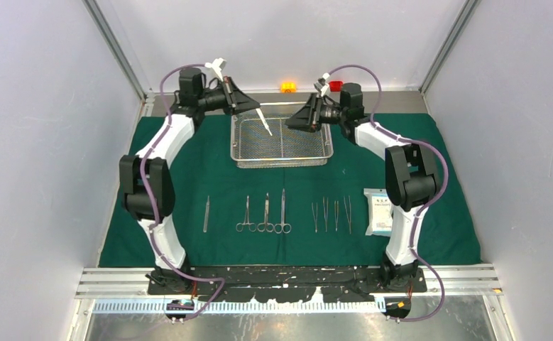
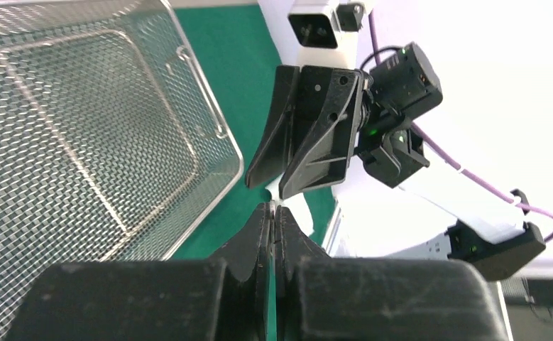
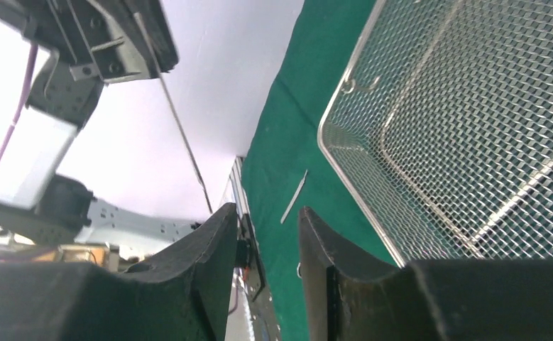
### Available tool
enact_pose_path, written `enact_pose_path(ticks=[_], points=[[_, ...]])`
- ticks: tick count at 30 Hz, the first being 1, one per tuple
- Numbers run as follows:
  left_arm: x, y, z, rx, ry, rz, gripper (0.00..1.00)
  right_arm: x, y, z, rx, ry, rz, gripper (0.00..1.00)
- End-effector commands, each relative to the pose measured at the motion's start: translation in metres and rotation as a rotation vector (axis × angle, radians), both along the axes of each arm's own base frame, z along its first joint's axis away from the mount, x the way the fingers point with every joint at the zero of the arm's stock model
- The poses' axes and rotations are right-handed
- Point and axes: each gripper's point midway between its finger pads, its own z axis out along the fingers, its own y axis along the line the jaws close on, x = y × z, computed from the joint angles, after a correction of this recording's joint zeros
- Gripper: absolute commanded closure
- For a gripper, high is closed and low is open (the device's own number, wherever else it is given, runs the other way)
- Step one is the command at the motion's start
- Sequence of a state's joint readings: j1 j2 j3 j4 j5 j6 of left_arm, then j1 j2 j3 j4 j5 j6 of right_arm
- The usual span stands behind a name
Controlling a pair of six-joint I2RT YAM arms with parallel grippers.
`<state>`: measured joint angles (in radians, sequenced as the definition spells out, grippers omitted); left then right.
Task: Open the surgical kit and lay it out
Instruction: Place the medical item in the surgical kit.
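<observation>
The dark green cloth lies spread flat, and the silver wire-mesh tray stands at its back middle. My left gripper hovers over the tray's back left corner. It is shut on a slim steel instrument that slants down over the mesh; the right wrist view shows this instrument as a thin rod. My right gripper faces it over the tray's back right, open and empty. Scissors and forceps, tweezers and a flat white-blue packet lie in a row nearer the front.
One slim steel tool lies alone at the left end of the row. An orange block and a red block sit behind the cloth by the back wall. Grey walls close in both sides, and a metal rail runs along the front.
</observation>
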<state>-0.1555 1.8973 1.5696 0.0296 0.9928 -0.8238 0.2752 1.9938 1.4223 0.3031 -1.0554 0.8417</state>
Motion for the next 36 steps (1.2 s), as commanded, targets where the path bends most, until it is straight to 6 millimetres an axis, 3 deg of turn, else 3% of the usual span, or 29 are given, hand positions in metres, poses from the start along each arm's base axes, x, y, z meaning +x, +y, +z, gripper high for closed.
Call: enact_pose_path(ticks=[1, 8, 13, 25, 36], points=[[0.005, 0.028, 0.028, 0.045, -0.048, 0.209, 1.0, 0.003, -0.006, 0.051, 0.069, -0.097, -0.065, 0.56], [-0.005, 0.04, 0.013, 0.046, 0.065, 0.328, 1.0, -0.001, -0.002, 0.057, 0.125, -0.079, -0.058, 0.46], [-0.011, 0.045, 0.002, 0.031, 0.122, 0.384, 1.0, -0.017, 0.018, 0.061, 0.169, -0.081, 0.005, 0.41], [-0.015, 0.043, 0.001, -0.077, 0.16, 0.417, 1.0, -0.036, 0.051, 0.023, 0.14, -0.01, 0.075, 0.41], [-0.011, 0.046, 0.003, -0.091, 0.144, 0.423, 1.0, -0.038, 0.058, 0.015, 0.148, 0.02, 0.097, 0.45]])
